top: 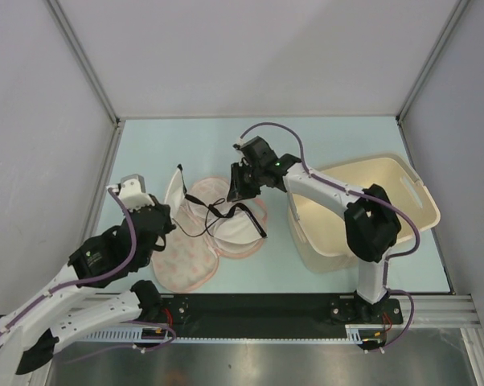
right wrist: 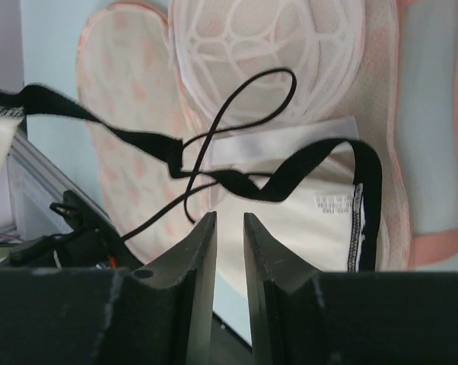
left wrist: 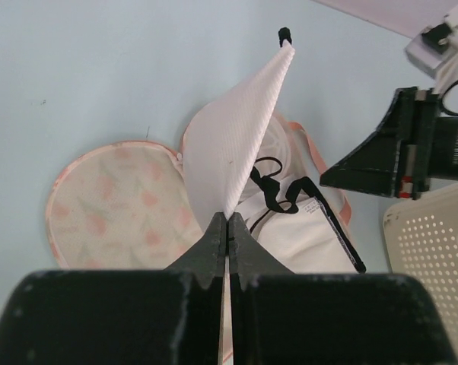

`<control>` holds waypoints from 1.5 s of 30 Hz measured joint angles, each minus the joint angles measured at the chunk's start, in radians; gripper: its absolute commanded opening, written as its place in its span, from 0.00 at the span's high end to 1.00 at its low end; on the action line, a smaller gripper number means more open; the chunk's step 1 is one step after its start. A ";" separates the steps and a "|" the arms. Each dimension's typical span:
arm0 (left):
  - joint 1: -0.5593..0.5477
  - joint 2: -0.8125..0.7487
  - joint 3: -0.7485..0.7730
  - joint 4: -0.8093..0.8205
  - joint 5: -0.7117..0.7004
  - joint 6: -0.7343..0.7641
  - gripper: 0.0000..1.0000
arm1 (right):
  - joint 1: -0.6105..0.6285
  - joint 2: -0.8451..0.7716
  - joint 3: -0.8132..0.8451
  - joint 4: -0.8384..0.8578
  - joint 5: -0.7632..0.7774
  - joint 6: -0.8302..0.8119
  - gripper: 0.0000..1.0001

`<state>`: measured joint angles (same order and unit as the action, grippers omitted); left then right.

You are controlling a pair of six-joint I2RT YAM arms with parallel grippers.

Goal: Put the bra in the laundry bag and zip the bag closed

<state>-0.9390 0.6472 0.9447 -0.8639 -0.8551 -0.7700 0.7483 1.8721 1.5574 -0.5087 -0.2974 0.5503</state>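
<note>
The laundry bag (top: 190, 265) lies open on the table, peach patterned, also in the left wrist view (left wrist: 111, 205) and the right wrist view (right wrist: 130, 99). The cream-white bra (top: 230, 233) with black straps lies on its right lobe (left wrist: 305, 236) (right wrist: 305, 228). My left gripper (top: 167, 214) (left wrist: 227, 217) is shut on one white cup of the bra and holds it upright, with a black strap end (left wrist: 284, 34) at its top. My right gripper (top: 240, 191) (right wrist: 229, 217) hovers just above the bra, jaws narrowly apart and empty.
A cream plastic basket (top: 411, 201) stands at the right, beside the bag, and its perforated wall shows in the left wrist view (left wrist: 434, 251). A white mesh dome (right wrist: 267, 46) sits inside the bag's far lobe. Grey walls enclose the table.
</note>
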 measured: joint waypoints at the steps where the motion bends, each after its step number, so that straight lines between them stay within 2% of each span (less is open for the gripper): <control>1: 0.000 -0.015 -0.001 -0.013 0.002 -0.008 1.00 | 0.003 0.021 0.000 0.012 -0.001 -0.003 0.76; 7: 0.000 -0.132 -0.035 -0.058 0.034 -0.027 1.00 | 0.012 0.116 0.001 0.082 -0.007 -0.021 0.77; 10: 0.000 -0.159 -0.048 -0.068 0.064 -0.025 1.00 | 0.024 0.155 0.001 0.100 -0.013 -0.033 0.81; 23: 0.000 -0.268 -0.112 -0.071 0.229 0.057 1.00 | 0.170 0.265 0.002 0.171 -0.134 -0.064 0.83; 27: 0.000 -0.263 -0.112 -0.051 0.257 0.095 1.00 | 0.190 0.275 0.002 0.171 -0.158 -0.074 0.83; 31: 0.000 -0.195 -0.114 -0.014 0.277 0.100 1.00 | 0.172 0.275 0.001 0.170 -0.166 -0.074 0.82; 34: 0.005 -0.130 -0.137 0.035 0.299 0.096 1.00 | 0.127 0.265 -0.008 0.161 -0.167 -0.073 0.75; 37: 0.054 -0.083 -0.159 0.074 0.344 0.096 1.00 | 0.078 0.228 -0.024 0.121 -0.162 -0.074 0.62; 38: 0.090 -0.072 -0.167 0.095 0.379 0.099 1.00 | 0.065 0.213 -0.026 0.108 -0.157 -0.074 0.55; 41: 0.220 -0.041 -0.180 0.157 0.481 0.116 1.00 | 0.035 0.146 -0.026 0.058 -0.121 -0.091 0.47; 45: 0.380 0.031 -0.185 0.237 0.660 0.153 1.00 | 0.020 0.050 -0.026 -0.014 -0.065 -0.134 0.43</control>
<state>-0.5591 0.6785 0.7597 -0.6266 -0.1947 -0.6167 0.7685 1.9224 1.5311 -0.5232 -0.3626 0.4160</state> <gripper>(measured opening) 0.005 0.538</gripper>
